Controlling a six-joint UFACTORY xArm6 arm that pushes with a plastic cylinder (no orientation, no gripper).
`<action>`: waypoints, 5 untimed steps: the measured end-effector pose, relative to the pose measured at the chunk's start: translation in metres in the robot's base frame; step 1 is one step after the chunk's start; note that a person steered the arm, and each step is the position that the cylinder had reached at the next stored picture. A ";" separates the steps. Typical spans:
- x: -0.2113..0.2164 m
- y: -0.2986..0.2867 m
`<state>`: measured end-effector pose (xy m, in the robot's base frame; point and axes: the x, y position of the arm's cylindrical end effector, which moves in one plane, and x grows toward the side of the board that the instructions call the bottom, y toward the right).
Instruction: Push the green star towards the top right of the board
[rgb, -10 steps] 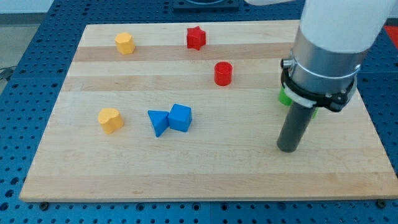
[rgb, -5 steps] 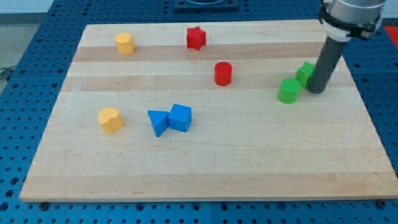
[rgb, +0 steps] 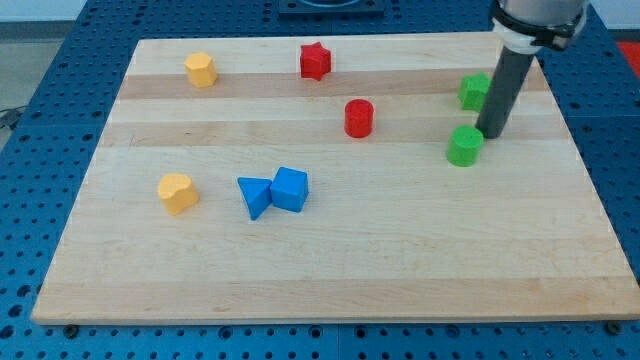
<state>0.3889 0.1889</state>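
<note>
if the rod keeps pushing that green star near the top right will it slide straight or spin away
The green star looks small, rigid and flat-bottomed, so it probably slides rather than tips. My tip sits below its right side, off-centre, so it may rotate or slip left. The smooth wooden board likely gives little grip.

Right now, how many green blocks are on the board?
2. One green block sits near the view's top right, partly behind the rod; a green cylinder lies just below-left of my tip. None seems hidden.
</note>
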 end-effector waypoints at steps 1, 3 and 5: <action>-0.033 -0.014; -0.073 -0.006; -0.095 0.008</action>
<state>0.2934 0.1973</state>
